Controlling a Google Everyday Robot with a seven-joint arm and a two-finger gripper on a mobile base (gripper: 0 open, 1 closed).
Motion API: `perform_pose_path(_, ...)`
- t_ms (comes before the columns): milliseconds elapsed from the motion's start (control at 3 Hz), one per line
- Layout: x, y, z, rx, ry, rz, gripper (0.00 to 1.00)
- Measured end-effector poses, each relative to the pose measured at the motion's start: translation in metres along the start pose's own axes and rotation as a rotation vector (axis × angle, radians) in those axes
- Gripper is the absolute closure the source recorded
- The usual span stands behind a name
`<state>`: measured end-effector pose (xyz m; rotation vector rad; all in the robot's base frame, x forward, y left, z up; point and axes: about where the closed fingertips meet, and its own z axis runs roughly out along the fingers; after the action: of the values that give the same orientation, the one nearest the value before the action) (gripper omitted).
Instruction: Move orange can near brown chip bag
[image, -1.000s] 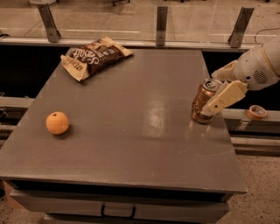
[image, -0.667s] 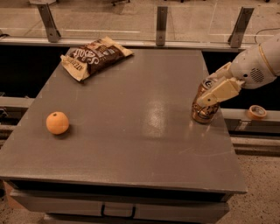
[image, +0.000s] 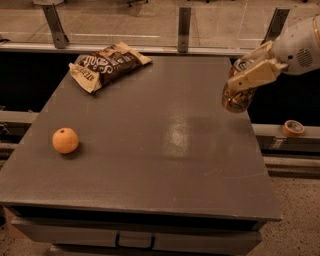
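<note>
The orange can (image: 235, 96) hangs in the air above the table's right edge, tilted, held by my gripper (image: 248, 76), whose tan fingers (image: 257, 74) are shut across its upper half. The white arm reaches in from the upper right. The brown chip bag (image: 106, 64), dark brown with white lettering, lies flat at the table's far left corner, well away from the can.
A round orange fruit (image: 65, 140) sits at the left of the grey table (image: 150, 150). A tape roll (image: 293, 128) lies on the ledge beyond the right edge. Metal posts and a rail run behind the table. A drawer handle shows at the front.
The can stood on the table at the right edge with the gripper closing around it; now it is lifted off the surface and tilted, carried up in the gripper.
</note>
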<state>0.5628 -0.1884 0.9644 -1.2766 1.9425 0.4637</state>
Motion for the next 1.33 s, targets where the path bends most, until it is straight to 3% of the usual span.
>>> perform_pose_path(333,-0.004,-0.001,-0.001,0.005,-0.006,-0.006,1.0)
perform_pose_path(667,-0.012,0.015,0.035,-0.056,-0.036,-0.023,1.0)
perform_pose_path(1000,-0.047,0.029,0.102,-0.137,-0.087,-0.088,1.0)
perform_pose_path(1333,-0.096,0.035,0.182,-0.182,-0.116,-0.159,1.0)
